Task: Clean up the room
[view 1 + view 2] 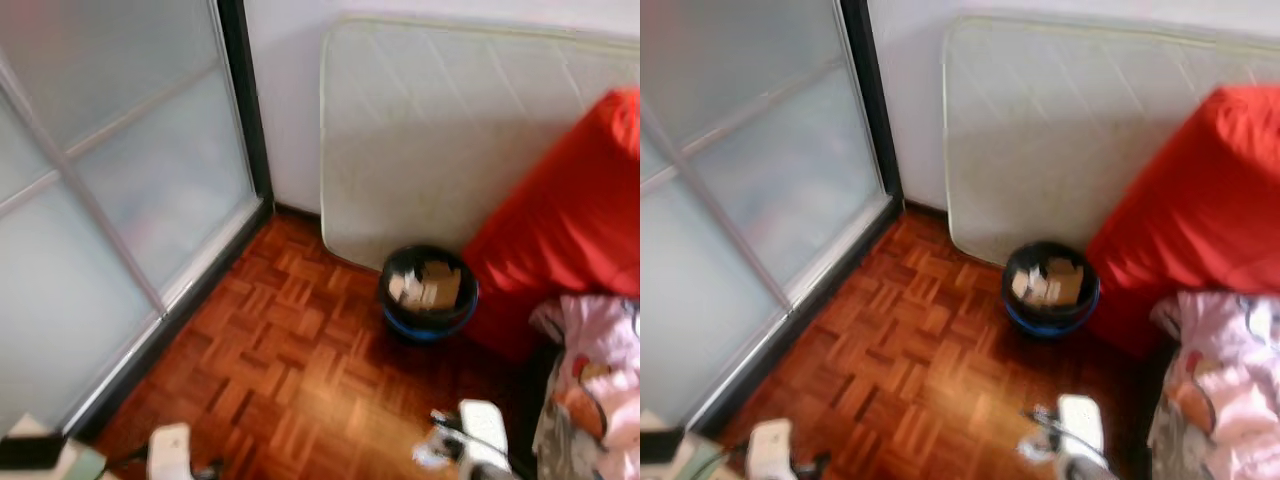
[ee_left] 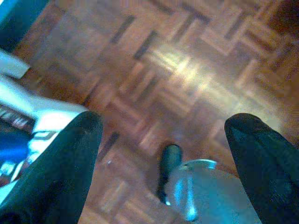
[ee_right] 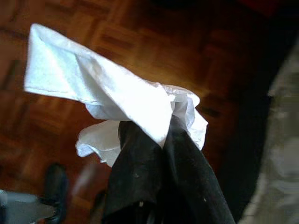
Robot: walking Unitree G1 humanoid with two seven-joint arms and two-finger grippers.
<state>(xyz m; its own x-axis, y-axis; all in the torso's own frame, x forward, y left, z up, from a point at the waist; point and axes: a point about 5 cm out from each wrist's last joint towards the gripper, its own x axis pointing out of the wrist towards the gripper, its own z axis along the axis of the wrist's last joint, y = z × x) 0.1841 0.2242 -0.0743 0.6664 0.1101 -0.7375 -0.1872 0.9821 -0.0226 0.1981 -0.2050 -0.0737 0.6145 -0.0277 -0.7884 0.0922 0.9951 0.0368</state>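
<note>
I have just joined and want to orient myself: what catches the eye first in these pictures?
A bright red bundle stands on the right, beside a white mattress leaning on the wall. Before them, a black bin holds cardboard scraps. The right gripper is shut on a crumpled white tissue.

Parquet floor (image 1: 280, 360), frosted sliding door (image 1: 110, 200), mattress (image 1: 440, 130) against white wall (image 1: 285, 90).

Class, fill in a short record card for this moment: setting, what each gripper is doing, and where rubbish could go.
setting: parquet floor, frosted sliding door, mattress leaning on the wall
right gripper: shut on white tissue
left gripper: open, above the floor
bin: black, by the mattress, already holding cardboard scraps
nearby: red cover
</note>
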